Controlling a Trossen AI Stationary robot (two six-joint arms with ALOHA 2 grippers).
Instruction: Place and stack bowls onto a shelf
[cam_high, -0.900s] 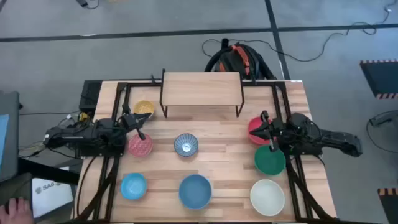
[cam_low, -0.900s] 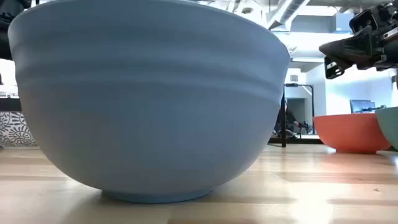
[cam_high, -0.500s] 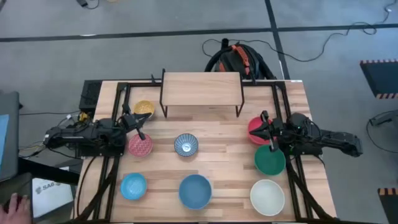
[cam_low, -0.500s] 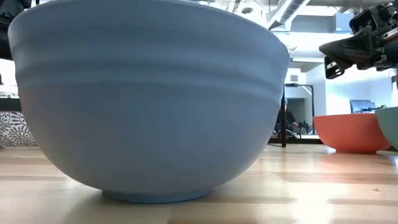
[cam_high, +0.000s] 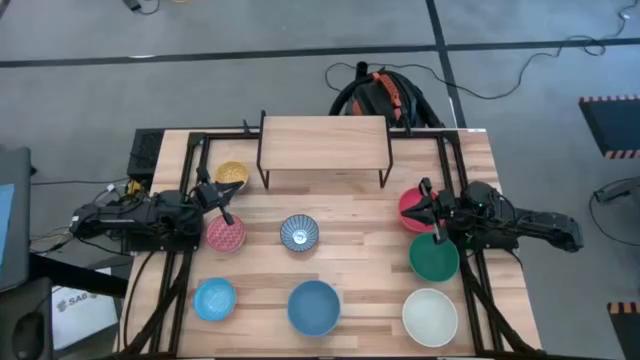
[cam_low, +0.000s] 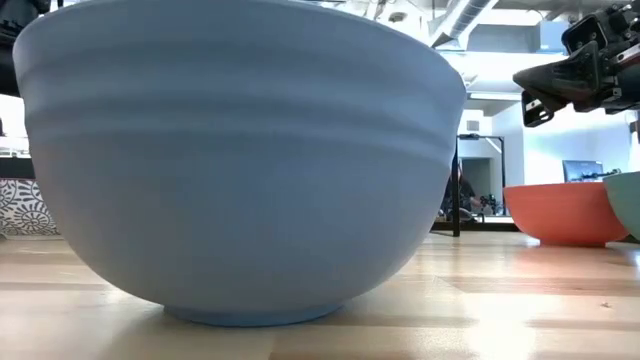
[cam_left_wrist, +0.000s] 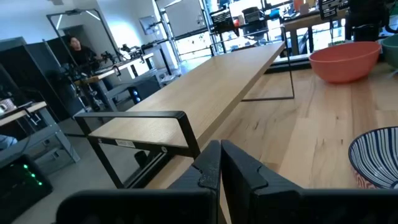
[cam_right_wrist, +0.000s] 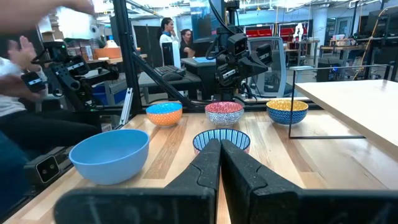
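Wooden slatted tabletop carries the shelf at its far edge, bare on top. Eight bowls sit on the tabletop nearer, none stacked, so the task looks unstarted. The left gripper by the left edge and the right gripper by the right edge are both closed, empty.

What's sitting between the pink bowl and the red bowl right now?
Only the blue-white patterned bowl lies between the pink bowl and the red bowl; otherwise bare tabletop, per the high view.
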